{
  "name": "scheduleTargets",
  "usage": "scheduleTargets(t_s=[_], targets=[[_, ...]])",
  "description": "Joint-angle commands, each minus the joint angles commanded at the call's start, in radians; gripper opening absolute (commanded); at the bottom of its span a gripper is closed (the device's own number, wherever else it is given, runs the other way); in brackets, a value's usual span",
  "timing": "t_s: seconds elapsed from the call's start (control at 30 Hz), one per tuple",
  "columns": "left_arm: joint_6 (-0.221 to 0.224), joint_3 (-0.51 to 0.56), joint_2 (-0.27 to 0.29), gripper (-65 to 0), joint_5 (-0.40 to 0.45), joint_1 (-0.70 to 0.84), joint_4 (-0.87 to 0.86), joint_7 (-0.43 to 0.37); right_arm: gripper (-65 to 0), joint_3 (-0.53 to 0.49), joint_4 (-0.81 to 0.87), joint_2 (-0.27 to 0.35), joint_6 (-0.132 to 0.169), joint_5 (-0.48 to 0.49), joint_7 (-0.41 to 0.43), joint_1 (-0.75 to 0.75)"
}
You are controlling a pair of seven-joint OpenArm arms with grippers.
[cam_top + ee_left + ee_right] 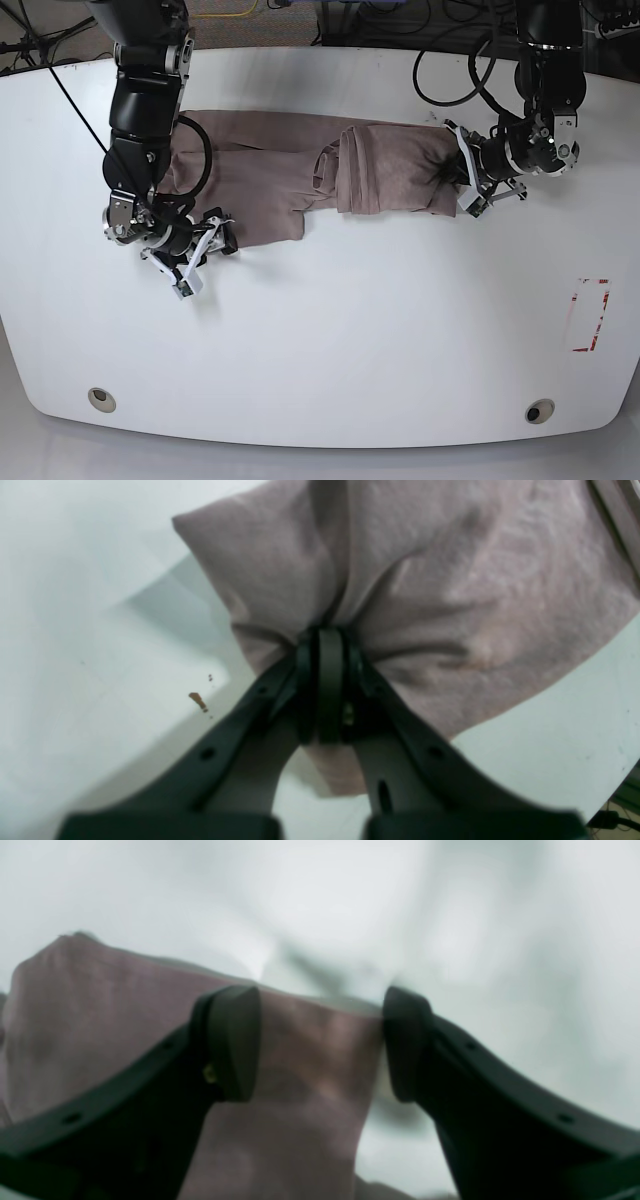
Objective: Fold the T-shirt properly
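The taupe T-shirt [390,170] lies crumpled in a wide band across the far part of the white table [350,340], with a bunched fold near its middle. My left gripper [458,182] is shut on the shirt's right edge. In the left wrist view the gripper [327,640] pinches puckered fabric [450,580]. My right gripper [218,235] is open at the shirt's lower left edge. In the right wrist view its gripper [320,1040] has a strip of cloth [100,1005] lying between the spread fingers [235,1040], which do not clamp it.
A red rectangular outline [590,315] is marked on the table at the right. Two round holes [100,398] [540,411] sit near the front edge. Cables [450,60] hang behind the right-hand arm. A small brown speck [197,700] marks the table.
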Motion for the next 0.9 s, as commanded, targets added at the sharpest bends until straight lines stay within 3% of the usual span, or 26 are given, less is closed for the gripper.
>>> scheduleTargets(t_s=[0.77, 0.9], targets=[[0.0, 0.002, 0.0, -65.0, 0.002, -0.005, 0.0, -0.002, -29.5, 0.002, 0.035, -0.012, 0.0, -0.005, 0.0, -0.052], [0.0, 0.002, -0.002, -65.0, 0.002, -0.005, 0.0, -0.002, -35.8, 0.002, 0.035, -0.012, 0.0, -0.005, 0.0, -0.055]])
